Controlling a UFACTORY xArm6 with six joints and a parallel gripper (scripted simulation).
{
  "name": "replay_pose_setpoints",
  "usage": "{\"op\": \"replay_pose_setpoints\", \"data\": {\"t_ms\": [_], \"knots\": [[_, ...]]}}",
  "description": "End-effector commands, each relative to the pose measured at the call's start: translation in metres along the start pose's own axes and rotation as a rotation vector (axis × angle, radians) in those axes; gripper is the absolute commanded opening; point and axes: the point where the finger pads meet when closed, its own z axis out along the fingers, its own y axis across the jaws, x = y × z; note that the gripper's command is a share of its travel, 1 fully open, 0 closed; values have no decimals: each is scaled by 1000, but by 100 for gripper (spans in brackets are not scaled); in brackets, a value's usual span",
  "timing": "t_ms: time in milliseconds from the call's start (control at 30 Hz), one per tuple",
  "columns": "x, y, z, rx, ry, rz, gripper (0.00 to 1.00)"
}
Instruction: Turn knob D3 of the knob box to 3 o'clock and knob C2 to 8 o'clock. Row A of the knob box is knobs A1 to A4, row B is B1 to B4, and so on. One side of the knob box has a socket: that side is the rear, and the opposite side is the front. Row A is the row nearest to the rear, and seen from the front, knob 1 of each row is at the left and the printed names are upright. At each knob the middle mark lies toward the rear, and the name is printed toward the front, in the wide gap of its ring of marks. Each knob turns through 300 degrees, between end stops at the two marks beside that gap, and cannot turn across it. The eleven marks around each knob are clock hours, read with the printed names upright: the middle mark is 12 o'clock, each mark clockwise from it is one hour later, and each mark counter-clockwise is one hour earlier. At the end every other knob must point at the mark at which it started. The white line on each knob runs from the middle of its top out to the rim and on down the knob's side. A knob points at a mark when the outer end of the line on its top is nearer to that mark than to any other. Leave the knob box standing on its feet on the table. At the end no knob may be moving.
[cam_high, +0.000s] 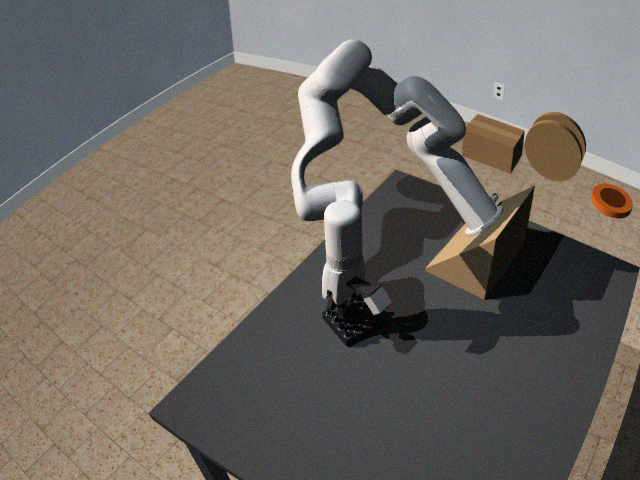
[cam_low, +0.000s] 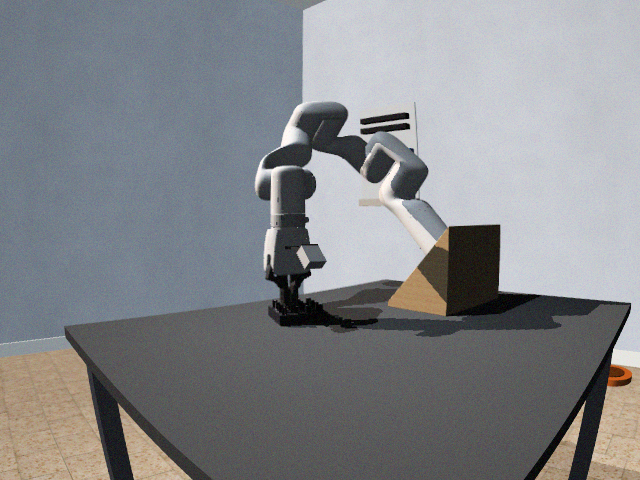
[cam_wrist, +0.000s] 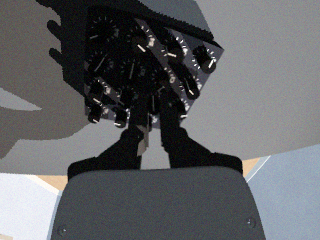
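The knob box (cam_high: 356, 322) is a small black box with rows of dark knobs. It stands on the dark table near its left edge, and it also shows in the exterior view (cam_low: 297, 312) and the wrist view (cam_wrist: 143, 70). My gripper (cam_high: 347, 310) points straight down onto the box. In the wrist view my fingers are closed around one knob of the box. The fingers hide the knob's name and its white line. White lines show on several other knobs.
A tan wooden wedge (cam_high: 485, 248) stands on the table to the right of the box, at the arm's base. On the floor beyond lie a cardboard box (cam_high: 491, 142), a round tan disc (cam_high: 554, 146) and an orange ring (cam_high: 612, 199). The table's left edge is close to the knob box.
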Motion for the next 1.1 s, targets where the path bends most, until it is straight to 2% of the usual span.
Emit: {"op": "replay_pose_setpoints", "data": {"t_ms": [0,167,1067], "knots": [[0,1,-1,-1,2,-89,8],[0,1,-1,-1,2,-162,8],[0,1,-1,-2,2,-817,8]]}}
